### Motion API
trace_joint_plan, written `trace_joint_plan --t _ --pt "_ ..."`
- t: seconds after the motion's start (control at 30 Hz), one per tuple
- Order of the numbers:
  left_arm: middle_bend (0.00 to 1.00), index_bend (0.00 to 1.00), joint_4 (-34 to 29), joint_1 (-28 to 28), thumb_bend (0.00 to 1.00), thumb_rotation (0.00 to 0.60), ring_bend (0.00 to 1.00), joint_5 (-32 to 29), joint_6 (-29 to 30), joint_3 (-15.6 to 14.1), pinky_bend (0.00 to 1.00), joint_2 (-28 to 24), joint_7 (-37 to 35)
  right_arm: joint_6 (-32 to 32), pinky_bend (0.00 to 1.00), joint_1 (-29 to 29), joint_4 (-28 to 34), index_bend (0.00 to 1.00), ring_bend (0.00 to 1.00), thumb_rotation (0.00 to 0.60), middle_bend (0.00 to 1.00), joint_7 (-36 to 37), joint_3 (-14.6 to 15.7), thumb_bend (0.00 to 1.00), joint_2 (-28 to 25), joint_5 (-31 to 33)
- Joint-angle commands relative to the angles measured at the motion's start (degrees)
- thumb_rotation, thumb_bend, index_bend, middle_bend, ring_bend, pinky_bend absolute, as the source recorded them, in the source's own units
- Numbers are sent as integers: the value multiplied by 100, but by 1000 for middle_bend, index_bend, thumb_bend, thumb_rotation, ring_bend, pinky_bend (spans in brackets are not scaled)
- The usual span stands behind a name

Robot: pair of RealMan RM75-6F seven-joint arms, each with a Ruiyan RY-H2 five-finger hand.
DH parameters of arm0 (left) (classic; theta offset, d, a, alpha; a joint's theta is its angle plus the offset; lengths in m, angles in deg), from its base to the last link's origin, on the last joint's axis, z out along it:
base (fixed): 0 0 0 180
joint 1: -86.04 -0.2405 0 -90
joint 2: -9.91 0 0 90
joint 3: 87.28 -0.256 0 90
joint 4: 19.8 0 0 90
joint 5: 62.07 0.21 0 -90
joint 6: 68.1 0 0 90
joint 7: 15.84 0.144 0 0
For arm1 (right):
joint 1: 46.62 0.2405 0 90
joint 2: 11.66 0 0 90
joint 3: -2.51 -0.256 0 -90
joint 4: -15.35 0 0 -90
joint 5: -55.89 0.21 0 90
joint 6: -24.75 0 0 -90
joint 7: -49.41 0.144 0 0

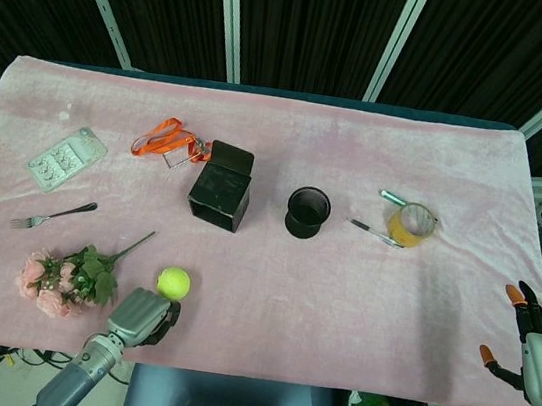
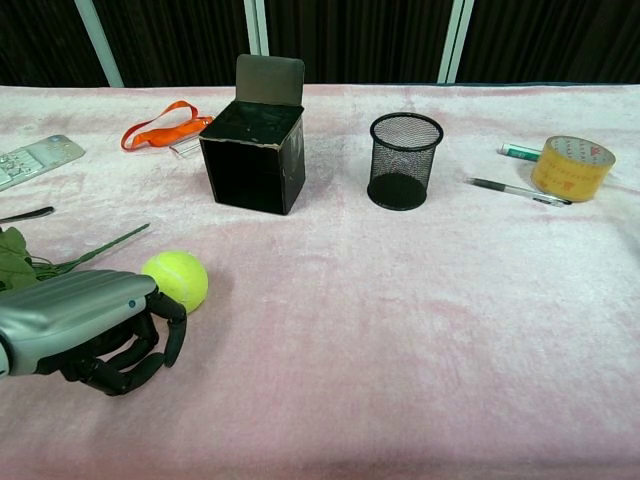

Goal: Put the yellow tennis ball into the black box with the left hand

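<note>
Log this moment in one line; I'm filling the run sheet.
left hand: curled beside tennis ball, not gripping | right hand: at table edge, empty | ball: on cloth

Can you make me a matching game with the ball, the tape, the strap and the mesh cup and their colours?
Things:
1. tennis ball
2. roll of tape
3. strap
4. mesh cup

Colours:
A. black
B. orange
C. yellow-green
D. tan

Pairs: 1-C, 2-D, 3-B, 4-A
</note>
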Motion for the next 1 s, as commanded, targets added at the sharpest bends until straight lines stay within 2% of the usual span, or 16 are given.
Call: trace_joint_plan --t 0.03,0.5,1.0 --pt "849 749 38 14 584 600 850 -22 -16 24 976 24 -18 -1 152 0 -1 10 143 600 1 0 -2 196 0 2" --pt "849 749 232 167 584 600 850 -227 -189 126 976 58 2 1 152 -3 2 12 143 600 1 4 -9 196 1 18" --pt "848 749 921 469 584 600 850 -203 -254 455 976 394 124 0 152 -15 23 20 143 600 1 21 -31 197 5 73"
